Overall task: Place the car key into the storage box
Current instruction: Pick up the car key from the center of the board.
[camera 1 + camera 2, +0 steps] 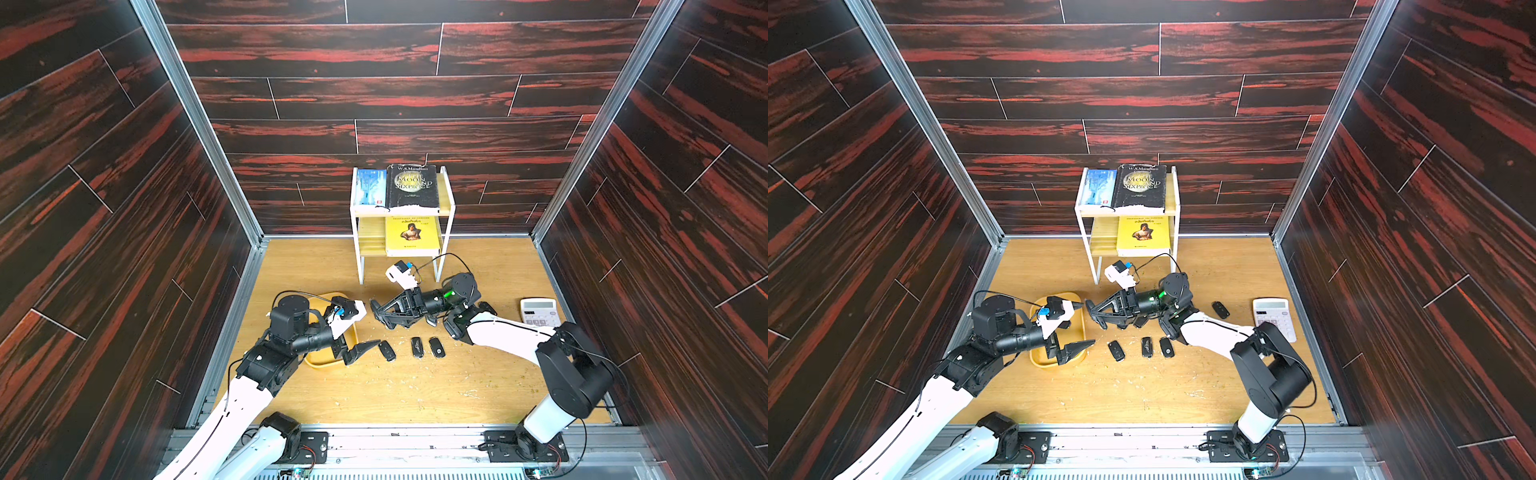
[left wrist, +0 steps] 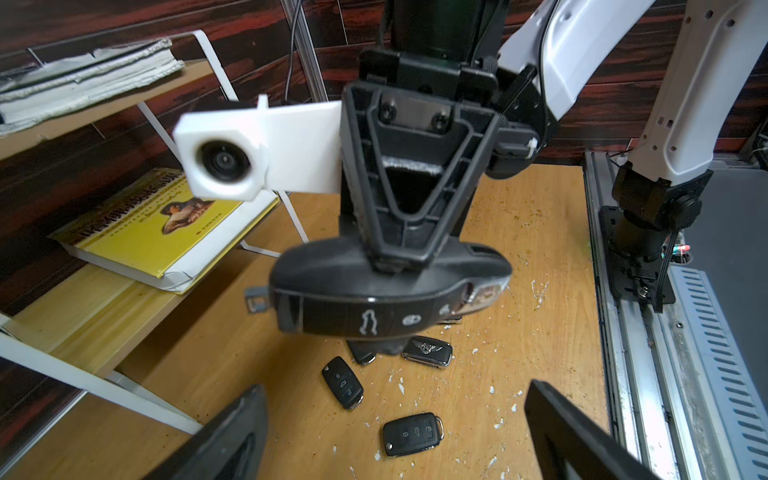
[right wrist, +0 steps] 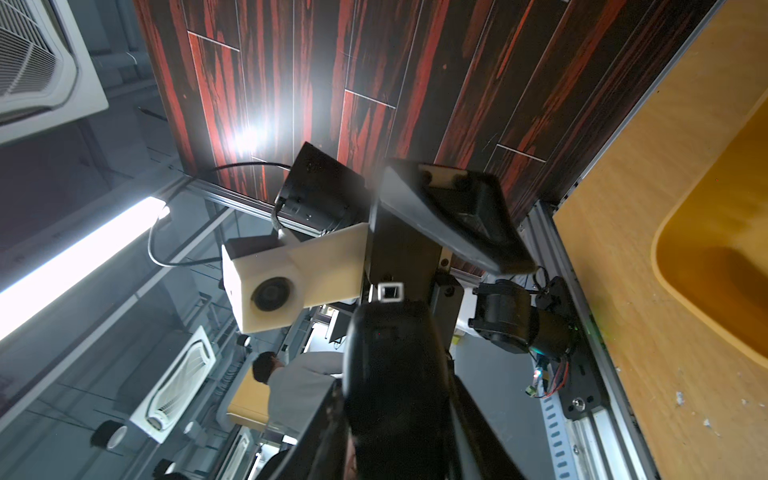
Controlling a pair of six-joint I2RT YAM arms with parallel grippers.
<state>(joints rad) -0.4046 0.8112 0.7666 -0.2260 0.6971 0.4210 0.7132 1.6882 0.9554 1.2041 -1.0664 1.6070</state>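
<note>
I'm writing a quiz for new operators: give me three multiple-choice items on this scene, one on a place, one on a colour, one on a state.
1. The calculator sits: A) on the shelf; B) on the table beside the right arm; C) under the shelf.
2. The storage box is: A) white; B) yellow; C) blue.
3. The right pincer is: A) open and empty; B) out of view; C) shut on a black car key.
Key: 1 B, it lies by that arm; 2 B, both top views show it yellow; 3 C, the left wrist view shows the key clamped.
</note>
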